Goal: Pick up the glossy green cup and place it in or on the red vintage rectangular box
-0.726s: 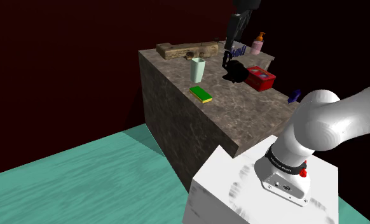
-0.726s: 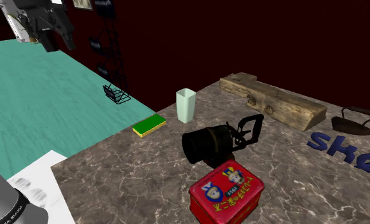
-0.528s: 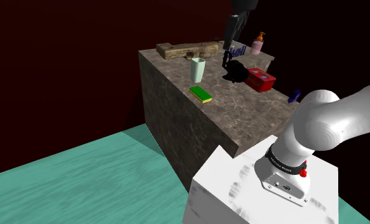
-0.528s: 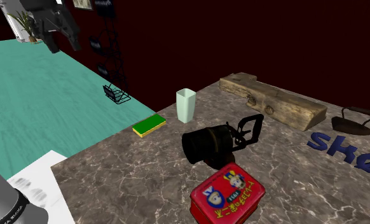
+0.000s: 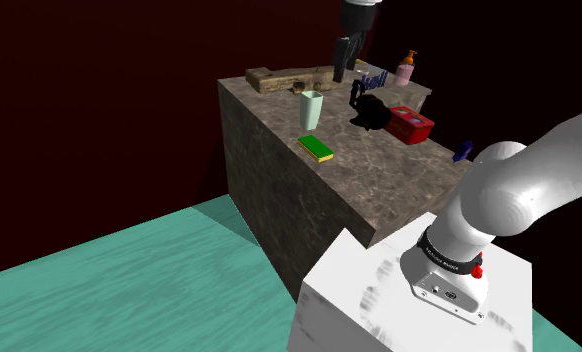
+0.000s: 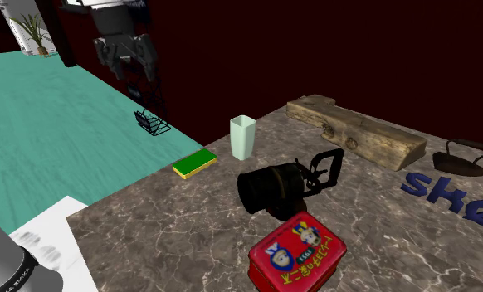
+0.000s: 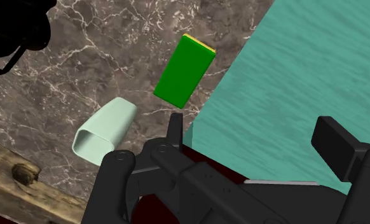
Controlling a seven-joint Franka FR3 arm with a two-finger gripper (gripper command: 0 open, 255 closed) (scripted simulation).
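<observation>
Pale green cup [image 6: 242,137] stands upright, well apart from the spread, empty jaws.

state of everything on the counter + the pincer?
pincer: open, empty, in the air
cup: upright on the counter, not held
red box: lid shut, lying flat
sponge: lying flat, green side up
lamp: seems tipped on its side
beam: lying flat
iron: standing on its sole
</observation>
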